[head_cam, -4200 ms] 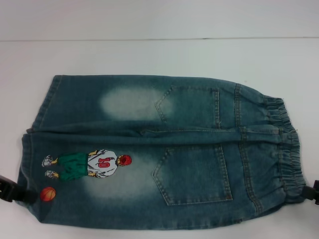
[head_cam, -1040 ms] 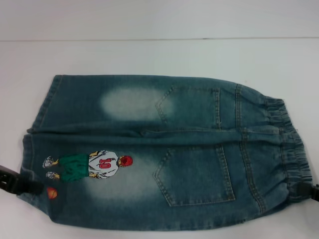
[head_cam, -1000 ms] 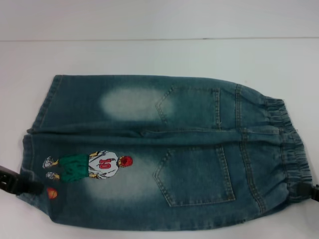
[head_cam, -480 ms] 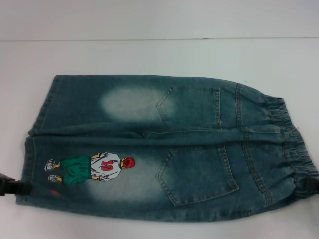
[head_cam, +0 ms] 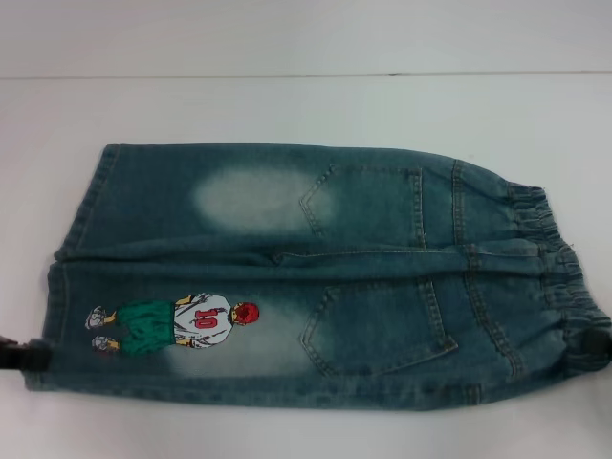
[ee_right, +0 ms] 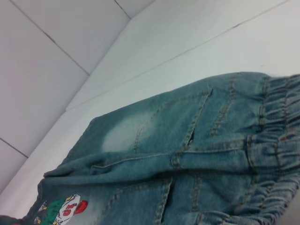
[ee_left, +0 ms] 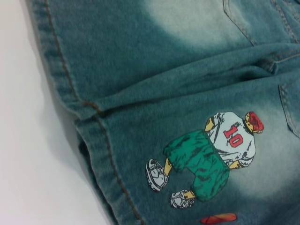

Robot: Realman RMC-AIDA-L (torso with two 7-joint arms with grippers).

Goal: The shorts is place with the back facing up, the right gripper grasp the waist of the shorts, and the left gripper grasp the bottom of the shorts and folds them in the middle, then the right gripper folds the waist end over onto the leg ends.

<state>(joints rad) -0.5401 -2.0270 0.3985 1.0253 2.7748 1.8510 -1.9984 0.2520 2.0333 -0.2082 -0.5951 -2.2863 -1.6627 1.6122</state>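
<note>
The denim shorts [head_cam: 316, 277] lie back up on the white table [head_cam: 287, 105], with the elastic waist [head_cam: 559, 287] to the right and the leg ends [head_cam: 72, 258] to the left. A printed basketball player [head_cam: 172, 323] marks the near leg. My left gripper [head_cam: 29, 356] is shut on the near leg's hem at the near-left corner. At the near-right corner my right gripper [head_cam: 595, 342] is shut on the waist. The near edge is raised and curling away from me. The left wrist view shows the hem and player [ee_left: 206, 157]; the right wrist view shows the waistband [ee_right: 272, 140]. Neither shows fingers.
Bare white table surrounds the shorts on the far side and left. A seam [head_cam: 306, 75] runs across the table behind the shorts. Only small black parts of both grippers show at the picture's edges.
Both grippers have drawn the near edge of the shorts up and away from me. The printed basketball by the player has rolled mostly out of sight, and the near pocket now looks tilted.
</note>
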